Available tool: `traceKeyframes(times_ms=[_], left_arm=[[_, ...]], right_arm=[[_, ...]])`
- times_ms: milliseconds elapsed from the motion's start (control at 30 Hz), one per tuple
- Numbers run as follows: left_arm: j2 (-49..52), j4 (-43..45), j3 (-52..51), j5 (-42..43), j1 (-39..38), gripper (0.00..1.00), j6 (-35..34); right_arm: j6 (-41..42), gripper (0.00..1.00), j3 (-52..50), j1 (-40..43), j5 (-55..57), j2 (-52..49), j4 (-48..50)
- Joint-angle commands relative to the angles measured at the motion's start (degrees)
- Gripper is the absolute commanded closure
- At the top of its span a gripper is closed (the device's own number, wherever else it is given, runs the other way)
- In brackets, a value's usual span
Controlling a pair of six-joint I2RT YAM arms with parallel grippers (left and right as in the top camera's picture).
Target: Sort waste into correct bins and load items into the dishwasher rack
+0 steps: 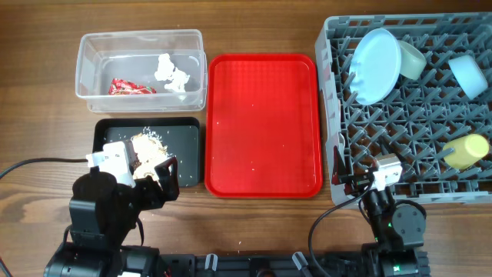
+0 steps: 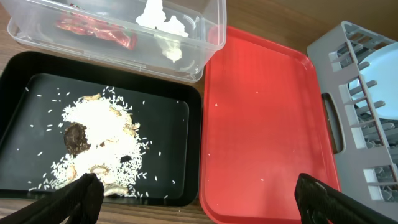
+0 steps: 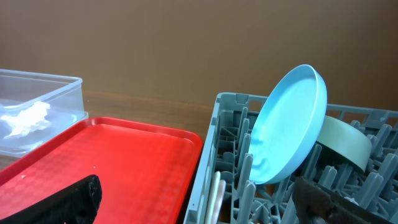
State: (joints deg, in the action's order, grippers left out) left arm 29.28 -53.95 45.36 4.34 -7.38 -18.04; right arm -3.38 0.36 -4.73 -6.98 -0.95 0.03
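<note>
left gripper (image 2: 199, 186) and right gripper (image 3: 196, 186) are held wide open, empty. white cutlery (image 3: 216, 191) is mostly hidden inside the rack (image 3: 231, 99).

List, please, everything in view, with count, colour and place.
Tub: one, clear, far left.
Wrapper: one, red, in tub.
Tissue: one, white, in tub.
Bin tray: one, black, near left.
Food scraps: one pile, whitish, in bin tray.
Serving tray: one, red, centre.
Rack: one, grey, right.
Plate: one, light blue, upright in rack.
Green bowl: one, pale, beside plate.
Blue bowl: one, light, rack's far right.
Cup: one, yellow, rack's near right.
Left gripper: one, black, open, over bin tray.
Right gripper: one, black, open, at rack's near edge.
</note>
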Motion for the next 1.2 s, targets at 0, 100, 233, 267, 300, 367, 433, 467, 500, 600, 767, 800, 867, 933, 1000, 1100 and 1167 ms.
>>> traceKeyframes(times_ms=[0,100,233,267,300,367,433,467,500,600,767,800,867,933,1000,1100,1167], left_arm=[[-0.3,0.2,-0.2,-0.6,0.1,0.0,0.5],[-0.5,0.1,-0.2,-0.5,0.1,0.0,0.5],[-4.3,0.4,-2.7,-0.6,2.2,0.0,1.2],[-6.0,2.5,-4.8,-0.6,3.3,0.0,1.2],[-8.4,6.1,-8.2,-0.5,4.7,0.0,1.2],[-13.1,13.7,-15.1,-0.4,6.1,0.0,1.2],[-17.7,21.7,-22.1,-0.3,6.4,0.0,1.2],[-19.9,25.8,-25.4,-0.3,6.4,0.0,1.2],[-21.7,29.6,-28.5,-0.3,6.4,0.0,1.2],[-25.9,39.0,-35.9,-0.3,6.4,0.0,1.6],[-28.7,52.6,-43.5,2.1,6.4,0.0,12.8],[-28.9,53.1,-44.3,2.1,6.4,0.0,13.6],[-29.1,50.6,-45.0,2.3,6.4,0.0,13.6],[-29.1,50.0,-45.0,2.4,6.2,0.0,14.3],[-29.1,50.0,-45.0,2.4,6.2,0.0,14.6],[-29.1,50.1,-45.0,2.5,6.1,0.0,14.6],[-29.1,50.1,-45.0,2.5,6.1,0.0,14.6]], right_arm=[[-1.1,0.0,-0.1,-0.3,1.2,0.7,0.3],[-1.1,0.0,-0.1,-0.3,1.2,0.7,0.3],[-1.1,0.0,-0.1,-0.3,1.2,0.7,0.3],[-1.1,0.01,-0.1,-0.3,1.2,0.7,0.3],[-1.1,0.0,-0.1,-0.3,1.2,0.7,0.3],[-1.1,0.0,-0.1,-0.3,1.2,0.7,0.3],[-1.1,0.0,-0.1,-0.3,1.2,0.7,0.3],[-1.1,0.0,-0.1,-0.3,1.2,0.7,0.3],[-1.1,0.0,-0.1,-0.3,1.2,0.7,0.3],[-1.1,0.0,-0.1,-0.3,1.2,0.7,0.3],[-1.1,0.0,-0.1,-0.3,1.2,0.7,0.3],[-1.1,0.0,-0.1,-0.3,1.2,0.7,0.3],[-1.1,0.0,-0.1,-0.3,1.2,0.7,0.3],[-1.1,0.0,-0.1,-0.3,1.2,0.7,0.3],[-1.1,0.0,-0.1,-0.3,1.2,0.7,0.3],[-1.1,0.0,-0.1,-0.3,1.2,0.7,0.3],[-1.1,0.0,-0.1,-0.3,1.2,0.7,0.3]])
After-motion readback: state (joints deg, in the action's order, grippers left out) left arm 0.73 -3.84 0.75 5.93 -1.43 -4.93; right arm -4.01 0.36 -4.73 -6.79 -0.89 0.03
